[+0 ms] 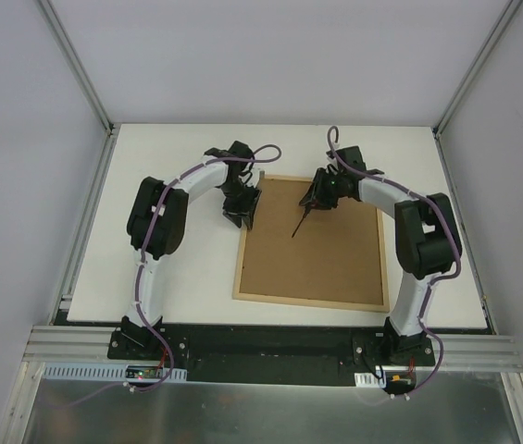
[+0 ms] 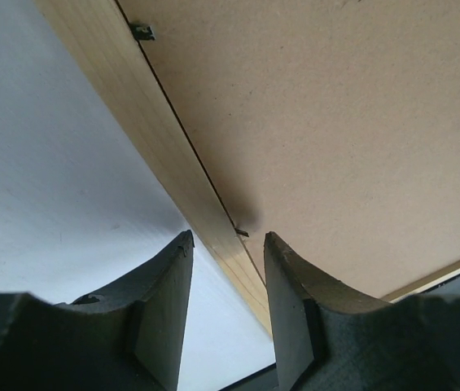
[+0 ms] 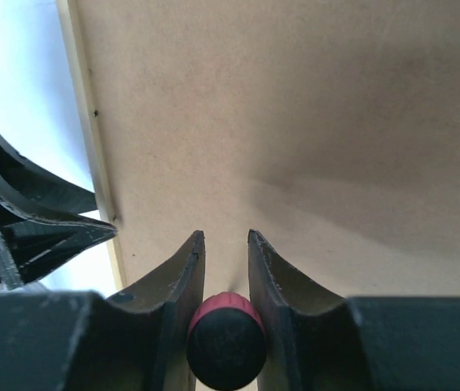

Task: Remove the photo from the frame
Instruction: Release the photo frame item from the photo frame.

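The frame [image 1: 312,240] lies face down on the white table, its brown fibreboard back [image 2: 327,122] up inside a thin light wood rail [image 2: 173,155]. The photo is hidden under the back. My left gripper [image 1: 240,215] is open and empty at the frame's far left rail, its tips [image 2: 228,240] on either side of a small metal tab [image 2: 241,232]. My right gripper [image 1: 317,197] hovers over the back near the far edge, shut on a red-and-black tool handle [image 3: 225,342]. The tool's thin dark shaft [image 1: 301,225] points down onto the back.
A second metal tab [image 2: 142,32] sits further along the left rail. The left gripper's fingers [image 3: 42,236] show at the left of the right wrist view, beside the rail [image 3: 91,138]. White walls enclose the table [image 1: 178,268] on three sides.
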Robot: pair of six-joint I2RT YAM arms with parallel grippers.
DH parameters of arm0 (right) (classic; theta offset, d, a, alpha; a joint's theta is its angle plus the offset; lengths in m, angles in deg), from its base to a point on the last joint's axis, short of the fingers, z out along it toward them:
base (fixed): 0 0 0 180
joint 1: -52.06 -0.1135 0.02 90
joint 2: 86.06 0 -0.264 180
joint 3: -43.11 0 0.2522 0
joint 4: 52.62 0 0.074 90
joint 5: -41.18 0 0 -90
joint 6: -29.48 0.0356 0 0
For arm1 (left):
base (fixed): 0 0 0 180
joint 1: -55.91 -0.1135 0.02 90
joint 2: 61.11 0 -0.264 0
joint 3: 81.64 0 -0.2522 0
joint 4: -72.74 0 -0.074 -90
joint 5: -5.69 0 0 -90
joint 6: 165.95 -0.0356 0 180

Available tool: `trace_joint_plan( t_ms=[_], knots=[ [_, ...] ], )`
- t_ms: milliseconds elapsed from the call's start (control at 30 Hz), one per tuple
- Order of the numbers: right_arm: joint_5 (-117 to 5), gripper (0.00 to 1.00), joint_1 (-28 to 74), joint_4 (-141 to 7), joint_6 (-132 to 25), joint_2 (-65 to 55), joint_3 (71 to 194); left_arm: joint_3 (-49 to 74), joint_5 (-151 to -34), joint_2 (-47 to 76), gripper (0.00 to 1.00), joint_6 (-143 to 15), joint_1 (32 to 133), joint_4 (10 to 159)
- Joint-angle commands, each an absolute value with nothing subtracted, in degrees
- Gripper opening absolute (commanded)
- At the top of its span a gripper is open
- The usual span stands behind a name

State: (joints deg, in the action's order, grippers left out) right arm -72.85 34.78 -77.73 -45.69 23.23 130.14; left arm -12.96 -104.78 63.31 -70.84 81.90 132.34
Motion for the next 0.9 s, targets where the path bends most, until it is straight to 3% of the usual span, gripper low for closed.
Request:
trace_joint_plan(
  t_ms=[0, 300, 467, 867],
  knots=[
    [-79.3, 0.00, 34.2, -72.3, -39.2, 27.1, 132.4, -14.2, -102.8, 63.9, 0.39, -70.8, 82.4, 134.4],
    [-83.6, 0.00, 29.3, -68.3, -29.9, 37.4, 144.8, -13.0, -111.4, 63.0, 0.38, -70.7, 80.3, 132.4],
    [-85.6, 0.00, 26.9, -68.1, -26.7, 42.5, 150.8, -11.6, -113.8, 63.1, 0.33, -70.8, 79.4, 131.8],
    [-86.0, 0.00, 25.9, -68.2, -26.2, 42.4, 148.9, -10.5, -112.3, 63.1, 0.22, -70.6, 79.1, 131.4]
  ],
)
